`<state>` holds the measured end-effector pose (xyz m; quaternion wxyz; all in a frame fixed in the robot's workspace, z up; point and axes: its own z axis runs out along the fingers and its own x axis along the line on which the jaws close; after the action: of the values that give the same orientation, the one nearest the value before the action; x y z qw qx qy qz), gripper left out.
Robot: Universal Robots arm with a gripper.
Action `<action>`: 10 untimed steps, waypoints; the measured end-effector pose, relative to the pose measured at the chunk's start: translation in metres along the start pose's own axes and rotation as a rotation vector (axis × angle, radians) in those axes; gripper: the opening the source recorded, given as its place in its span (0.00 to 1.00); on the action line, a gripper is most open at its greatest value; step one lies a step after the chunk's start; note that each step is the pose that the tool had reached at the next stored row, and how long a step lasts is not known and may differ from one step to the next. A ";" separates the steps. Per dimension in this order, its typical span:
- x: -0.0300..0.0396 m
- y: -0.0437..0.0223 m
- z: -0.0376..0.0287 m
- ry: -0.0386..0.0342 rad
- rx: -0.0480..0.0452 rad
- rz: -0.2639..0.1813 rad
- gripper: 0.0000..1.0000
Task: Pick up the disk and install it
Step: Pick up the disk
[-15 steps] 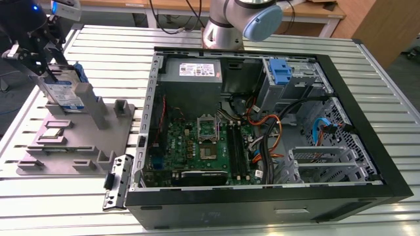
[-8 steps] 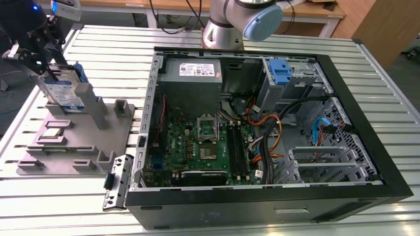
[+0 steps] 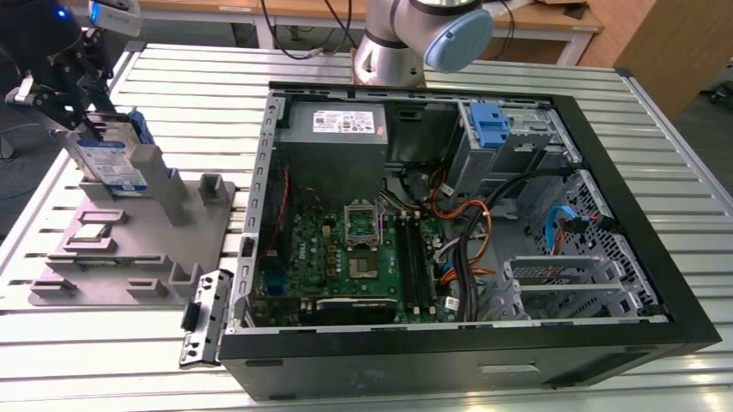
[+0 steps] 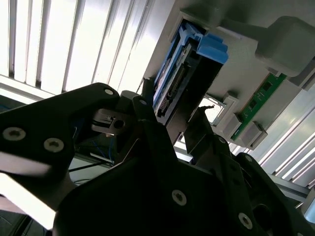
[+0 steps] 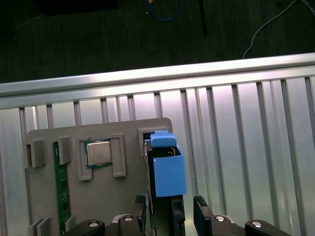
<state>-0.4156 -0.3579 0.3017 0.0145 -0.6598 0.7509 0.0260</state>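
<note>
Disk [image 3: 115,161] stands up on its thin edge in a slot of the grey holder [image 3: 149,249], at about 10 o'clock in the exterior view. I think it is stood that way so its two flat sides are free for a grab from above. The claw [image 3: 94,120] hangs right over it, at 12 o'clock from the disk. In the first wrist view the claw [image 5: 170,210] is open just a bit wider than the disk [image 5: 167,172]. Its fingers [image 5: 202,214] are down on both flat sides, and a thin gap shows by one of them, so it looks like it is not squeezing yet. The disk sits in its slot, not lifted. A chip [image 5: 98,152] and a green card [image 5: 61,182] rest in other slots. The open computer case [image 3: 458,365] lies at 3 o'clock from the holder, near but apart, with a blue bracket [image 3: 490,129] at its 1 o'clock corner. All of it sits on the ribbed table [image 3: 92,360]
</note>
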 end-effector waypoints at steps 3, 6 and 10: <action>0.0000 0.0000 0.0000 0.0003 -0.0003 -0.002 0.51; 0.0001 -0.0001 0.0002 0.0020 -0.0003 -0.010 0.51; 0.0001 0.0000 0.0005 0.0051 -0.0009 -0.025 0.51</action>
<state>-0.4156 -0.3580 0.3013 0.0126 -0.6691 0.7426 0.0245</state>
